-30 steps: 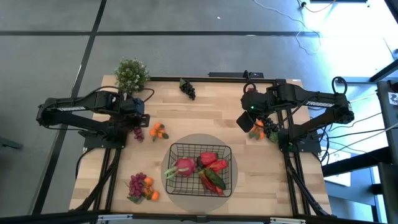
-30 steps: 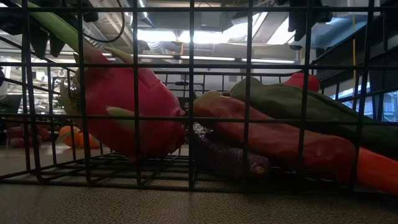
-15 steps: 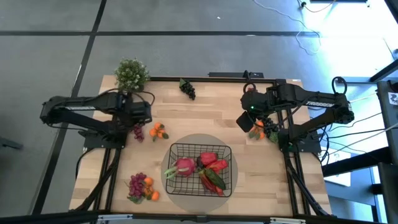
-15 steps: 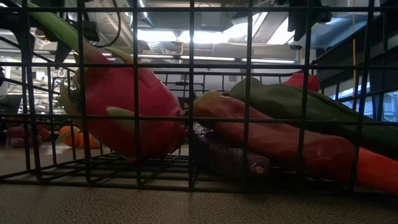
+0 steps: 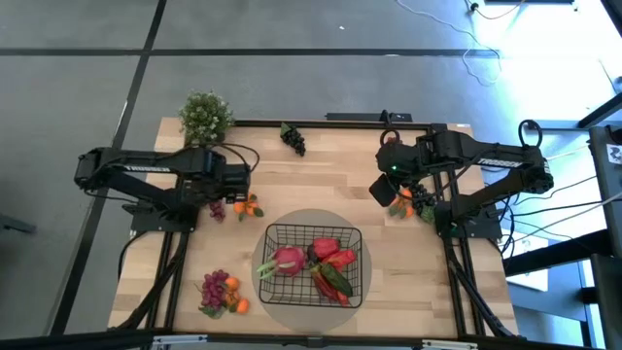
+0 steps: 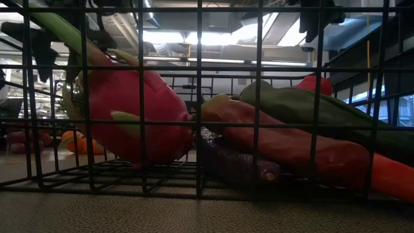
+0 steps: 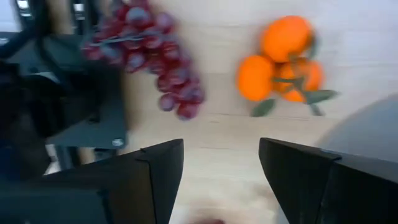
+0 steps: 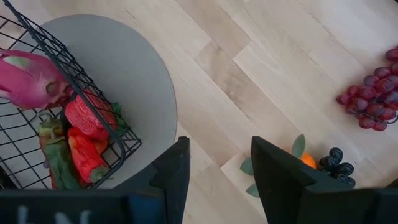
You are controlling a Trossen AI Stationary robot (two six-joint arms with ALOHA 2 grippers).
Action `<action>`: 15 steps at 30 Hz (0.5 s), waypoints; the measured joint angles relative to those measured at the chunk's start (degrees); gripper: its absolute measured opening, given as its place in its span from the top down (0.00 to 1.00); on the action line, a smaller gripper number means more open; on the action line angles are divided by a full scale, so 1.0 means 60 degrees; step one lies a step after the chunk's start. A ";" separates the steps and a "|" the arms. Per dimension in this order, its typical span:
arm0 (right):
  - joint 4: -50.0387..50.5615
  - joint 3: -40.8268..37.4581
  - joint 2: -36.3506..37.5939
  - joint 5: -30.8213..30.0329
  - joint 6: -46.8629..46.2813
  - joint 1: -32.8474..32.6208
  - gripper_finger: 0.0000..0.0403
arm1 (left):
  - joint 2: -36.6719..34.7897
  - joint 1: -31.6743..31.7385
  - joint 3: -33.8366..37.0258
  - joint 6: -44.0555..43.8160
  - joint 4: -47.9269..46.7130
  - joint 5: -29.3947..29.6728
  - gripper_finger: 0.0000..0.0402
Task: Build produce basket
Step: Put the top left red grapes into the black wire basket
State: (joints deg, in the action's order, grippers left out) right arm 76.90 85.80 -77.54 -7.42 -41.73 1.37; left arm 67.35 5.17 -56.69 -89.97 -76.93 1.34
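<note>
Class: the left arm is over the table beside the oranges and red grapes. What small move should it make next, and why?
Probably lower the left gripper onto the oranges: its jaws are open and empty, and the oranges lie outside the basket.

Black grid basket (image 5: 313, 262) is showing pink and red produce (image 5: 316, 262); orange fruit (image 7: 285, 59) and purple grapes (image 7: 149, 56) are lying ahead of the black left tool (image 7: 221, 168).

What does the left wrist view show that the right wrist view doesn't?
Only the left wrist view shows a cluster of oranges lying beside a red grape bunch, ahead of the open left tool. Only the right wrist view shows the basket on its grey mat, holding a pink dragon fruit and red peppers. Both show the wooden table.
</note>
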 joint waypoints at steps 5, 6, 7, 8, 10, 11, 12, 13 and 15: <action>-0.0002 0.0000 0.0000 0.0000 0.0019 0.0000 0.62 | 0.0297 0.0000 0.0015 -0.0496 -0.0099 -0.0006 0.51; 0.0000 0.0000 0.0000 -0.0001 -0.0005 0.0000 0.62 | 0.0326 0.0000 0.0015 -0.0549 -0.0060 0.0008 0.51; -0.0001 0.0000 0.0004 -0.0003 -0.0003 0.0000 0.62 | 0.0425 0.0000 0.0002 -0.0635 -0.0022 0.0046 0.51; 0.0000 0.0000 0.0003 0.0000 0.0012 0.0000 0.62 | 0.0534 0.0000 0.0004 -0.0690 -0.0014 0.0102 0.51; 0.0000 0.0000 0.0000 0.0000 0.0033 0.0000 0.62 | 0.0729 0.0000 0.0014 -0.0714 -0.0015 0.0206 0.51; 0.0000 0.0000 0.0003 -0.0003 -0.0001 0.0000 0.62 | 0.0835 0.0000 0.0006 -0.0724 -0.0013 0.0221 0.51; -0.0003 0.0000 0.0001 -0.0001 -0.0007 0.0000 0.62 | 0.0961 0.0000 0.0009 -0.0726 -0.0015 0.0222 0.51; -0.0004 0.0000 0.0000 0.0000 0.0001 0.0000 0.62 | 0.1062 0.0000 0.0023 -0.0726 -0.0032 0.0222 0.51; -0.0004 0.0002 0.0004 -0.0002 0.0036 0.0000 0.62 | 0.1289 0.0000 0.0001 -0.0740 0.0028 0.0222 0.51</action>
State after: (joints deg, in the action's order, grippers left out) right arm 76.88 85.81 -77.52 -7.43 -41.52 1.37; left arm 75.09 5.17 -56.69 -94.41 -76.76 2.68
